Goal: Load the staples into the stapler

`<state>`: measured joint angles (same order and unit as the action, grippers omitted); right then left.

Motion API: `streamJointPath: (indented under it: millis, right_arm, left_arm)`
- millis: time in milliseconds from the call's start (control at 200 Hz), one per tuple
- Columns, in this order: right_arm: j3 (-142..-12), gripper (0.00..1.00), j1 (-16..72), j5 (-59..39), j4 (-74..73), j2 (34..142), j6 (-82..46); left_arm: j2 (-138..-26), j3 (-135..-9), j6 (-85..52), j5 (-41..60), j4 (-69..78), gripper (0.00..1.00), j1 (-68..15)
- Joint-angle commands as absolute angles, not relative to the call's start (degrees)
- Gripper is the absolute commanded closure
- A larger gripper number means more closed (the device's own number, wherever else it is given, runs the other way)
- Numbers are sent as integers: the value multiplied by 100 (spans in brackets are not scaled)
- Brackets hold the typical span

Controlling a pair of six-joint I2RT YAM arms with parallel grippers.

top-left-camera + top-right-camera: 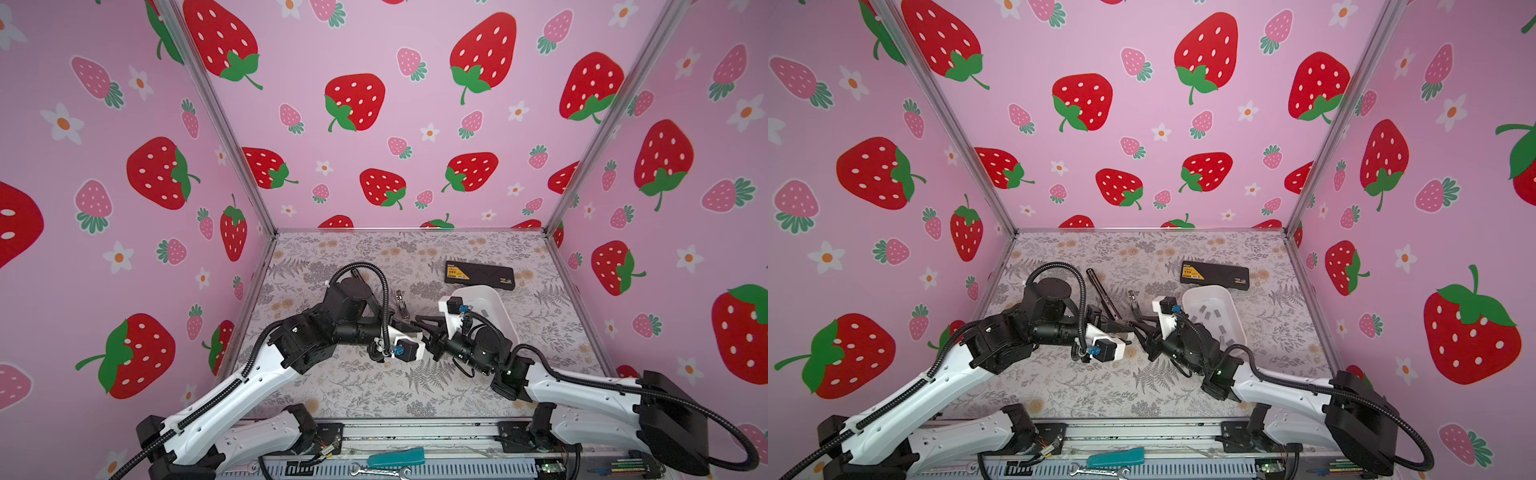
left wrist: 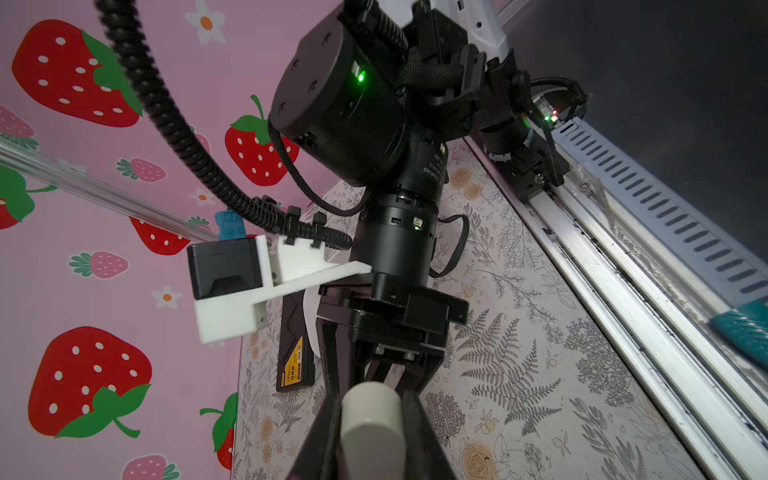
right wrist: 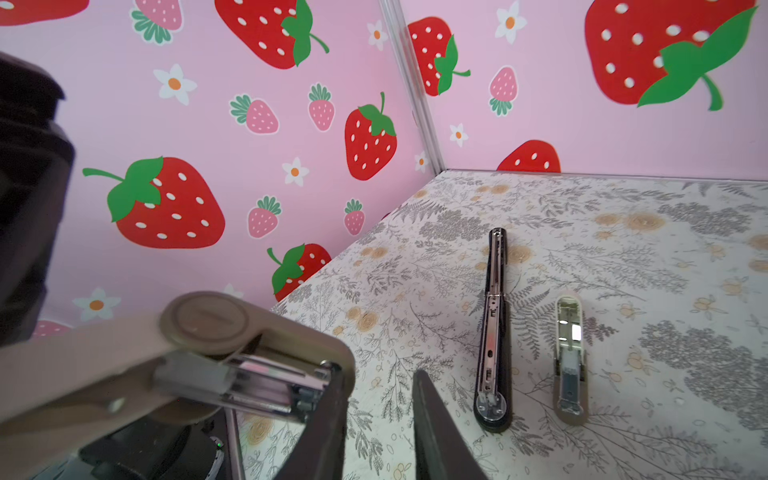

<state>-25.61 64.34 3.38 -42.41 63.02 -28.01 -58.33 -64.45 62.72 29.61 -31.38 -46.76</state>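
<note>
— Jaws on the left: how do they stand?
— Pressed onto a beige stapler (image 3: 187,365), which the left gripper (image 2: 370,401) holds hinged open. The right gripper (image 3: 377,372) stands spread, one finger (image 3: 328,415) right at the tip of that stapler's metal magazine.
— Which camera shows that?
— The right wrist view alone; in both top views the two wrists crowd over the spot. The left wrist view gives only the stapler's rounded end between dark fingers.
— And the staples?
— Grey strips, the staples (image 1: 1202,310) lie loose in a white tray (image 1: 1208,289), plain in a top view; in a top view the right arm covers part of that tray (image 1: 498,307). It sits just right of the right wrist, so the strips lie behind the spread jaws, apart from both pairs.
— Anything else?
— A black stapler (image 3: 494,340) and a small pale stapler (image 3: 570,361) lie opened on the floral table (image 3: 623,270), side by side.
</note>
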Motion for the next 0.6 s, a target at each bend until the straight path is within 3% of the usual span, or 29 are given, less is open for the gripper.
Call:
streamJointPath:
  millis: [0,120,245,315,330,430,595]
  right_arm:
    - [-2336,65,6417,987,-4163,5872,-2376]
    - [-2085,59,6412,1118,-4139,5424,-1985]
    - [-1907,54,6416,603,-4214,5005,-1549]
    - [-1818,49,6454,82,-4375,4923,-1283]
    - [-1791,44,6479,-33,-4428,4922,-1210]
    - [-1694,33,6671,-374,-4652,4935,-835]
    - [-1647,24,6964,-339,-4742,5028,-343]
  left_arm:
    - [-5792,-6479,6283,3085,-2997,100,-4636]
    - [-5807,-6484,6281,3101,-3000,100,-4604]
    - [-5853,-6528,6270,3128,-3053,100,-4589]
    - [-5890,-6561,6277,3149,-3112,100,-4588]
    - [-5904,-6573,6276,3153,-3125,100,-4587]
    - [-5972,-6653,6267,3210,-3250,100,-4588]
    - [-6167,-6868,6368,3410,-3645,100,-4588]
